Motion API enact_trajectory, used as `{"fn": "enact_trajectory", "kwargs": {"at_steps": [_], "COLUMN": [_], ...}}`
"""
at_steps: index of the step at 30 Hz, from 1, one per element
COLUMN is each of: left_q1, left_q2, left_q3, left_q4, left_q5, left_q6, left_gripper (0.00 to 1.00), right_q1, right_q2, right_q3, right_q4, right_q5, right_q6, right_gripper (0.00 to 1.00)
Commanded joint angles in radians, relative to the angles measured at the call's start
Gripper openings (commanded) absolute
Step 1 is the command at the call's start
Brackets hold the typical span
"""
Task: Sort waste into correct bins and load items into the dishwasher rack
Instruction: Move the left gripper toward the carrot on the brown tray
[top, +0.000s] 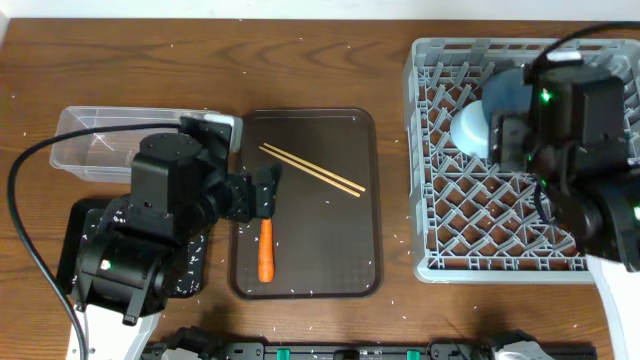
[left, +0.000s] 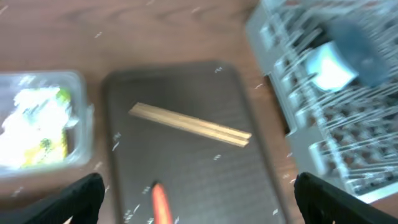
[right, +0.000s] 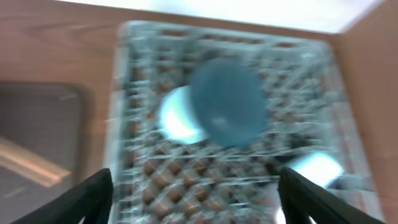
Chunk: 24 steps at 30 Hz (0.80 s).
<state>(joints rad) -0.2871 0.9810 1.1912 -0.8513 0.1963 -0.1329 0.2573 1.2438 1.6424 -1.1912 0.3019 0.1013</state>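
A small orange carrot (top: 265, 250) lies on the dark brown serving tray (top: 350, 270), and the wooden chopsticks (top: 312, 168) lie further back on it. My left gripper (top: 262, 192) hovers just behind the carrot (left: 160, 205), open, with nothing between its fingers. The clear tub (left: 81, 93) holds the yellow-green wrapper (left: 53, 143) and white paper (left: 37, 106). My right gripper (right: 199, 205) hangs open and empty over the dishwasher rack (right: 205, 180). In the rack stand the dark-blue plate (right: 227, 102), the white bowl (right: 177, 115) and a light cup (right: 317, 168).
The black tray (top: 72, 235) lies mostly hidden under my left arm. White rice grains are scattered over the wooden table (top: 200, 70) and the brown tray. The rack (top: 470, 220) fills the right side of the table.
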Motion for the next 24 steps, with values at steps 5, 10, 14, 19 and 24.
{"fn": "enact_trajectory", "kwargs": {"at_steps": [5,10,14,19,24], "left_q1": [0.0,0.0,0.0,0.0,0.0], "left_q2": [0.114,0.216,0.27,0.293,0.294], "left_q3": [-0.01,-0.01,-0.01,-0.01,-0.017], "left_q4": [-0.116,-0.134,-0.134,-0.161,-0.288], "left_q5": [-0.089,-0.089,-0.089,-0.089,-0.089], "left_q6": [0.001,-0.003,-0.007,-0.01,-0.104], "left_gripper": [0.98,0.98,0.98,0.98,0.99], "right_q1": [0.005,0.005,0.005,0.005,0.005], "right_q2": [-0.014,-0.013,-0.013,-0.012,-0.005], "right_q3": [0.005,0.004,0.004,0.003,0.003], "right_q4": [-0.054,-0.069,-0.076,-0.077,-0.079], "right_q5": [-0.354,-0.37,-0.374,-0.374,-0.374], "right_q6": [0.068,0.121,0.122,0.122,0.123], "right_gripper": [0.8,0.8,0.8,0.8,0.8]}}
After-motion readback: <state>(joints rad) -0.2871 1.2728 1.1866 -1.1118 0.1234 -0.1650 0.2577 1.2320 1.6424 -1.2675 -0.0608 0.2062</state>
